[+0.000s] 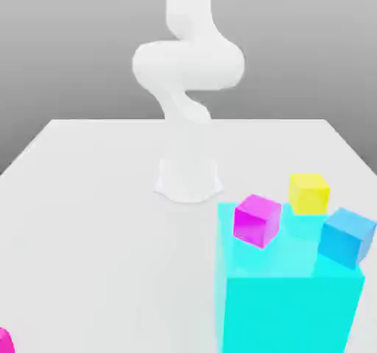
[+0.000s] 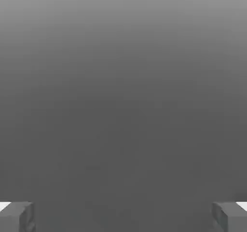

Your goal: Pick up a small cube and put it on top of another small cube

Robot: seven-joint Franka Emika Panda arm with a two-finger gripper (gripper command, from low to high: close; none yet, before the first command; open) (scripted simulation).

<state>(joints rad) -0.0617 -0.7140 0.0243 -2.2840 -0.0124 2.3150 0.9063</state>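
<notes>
"So, what do you have hold of?"

"Nothing: in the hand view my end effector (image 2: 123,217) stands open, its two fingertips (image 2: 18,217) wide apart with bare space between them"

"And the scene, starting from the exterior view's left?"

"First comes the hot-pink cube (image 1: 5,341), low in the corner and partly cut off by the picture's edge; next my white arm (image 1: 189,65), rising from its base (image 1: 188,179) on the pale tabletop (image 1: 110,248)"

"What follows, further right?"

"The big cyan block (image 1: 287,311). Over its top I see the magenta cube (image 1: 257,220), turned at an angle, then the yellow cube (image 1: 308,194) near the far edge, and last the blue cube (image 1: 347,237), tilted, at the block's right-hand side"

"Is the hot-pink one up there too?"

"No, it is well apart from the block, and I cannot tell from its visible corner how it lies"
</notes>
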